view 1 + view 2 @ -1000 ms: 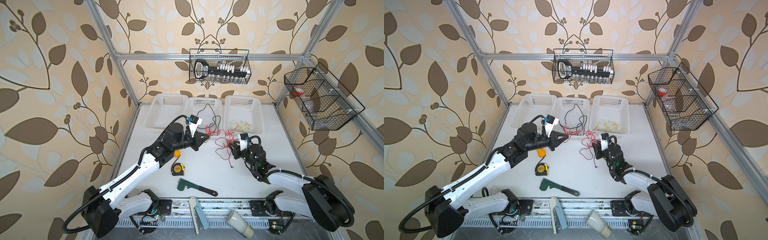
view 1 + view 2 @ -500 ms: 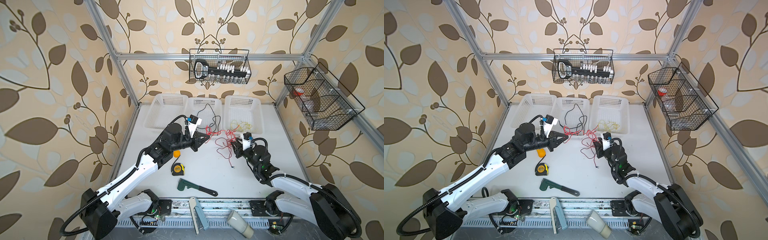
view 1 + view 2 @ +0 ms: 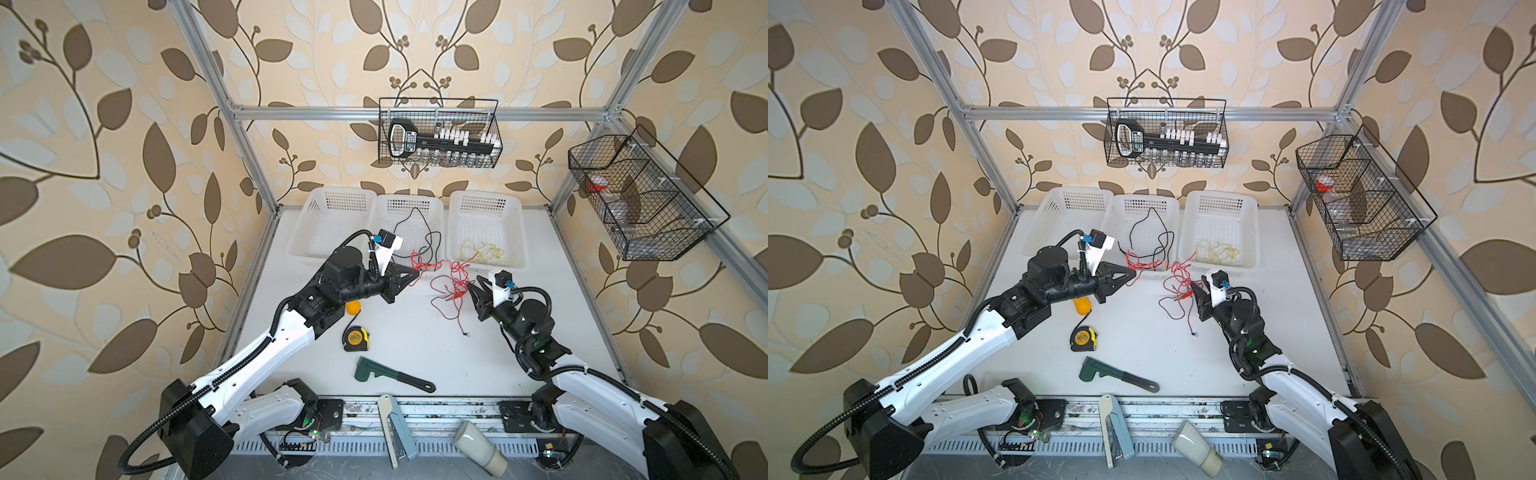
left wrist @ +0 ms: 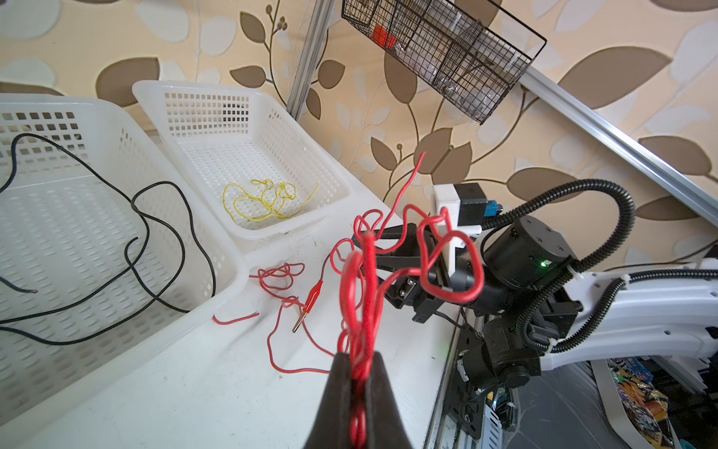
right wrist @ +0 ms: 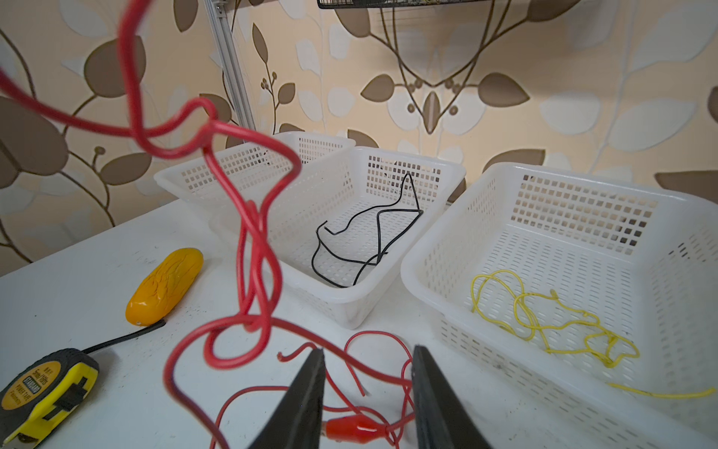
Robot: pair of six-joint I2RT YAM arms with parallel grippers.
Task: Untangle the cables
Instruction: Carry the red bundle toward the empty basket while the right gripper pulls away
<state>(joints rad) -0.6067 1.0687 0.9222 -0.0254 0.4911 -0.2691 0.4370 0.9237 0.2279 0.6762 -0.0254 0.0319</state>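
left jaws clenched on red cables (image 4: 356,287), lifted beside middle basket (image 5: 349,311) rim | right jaws parted near red clip (image 5: 359,423)

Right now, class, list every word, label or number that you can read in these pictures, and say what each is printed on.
"STANDARD": on the round label of the yellow tape measure, in the right wrist view.
The smaller print around it on that label: too blurred to read.
The white label on the black tool in the wire basket: too small to read.
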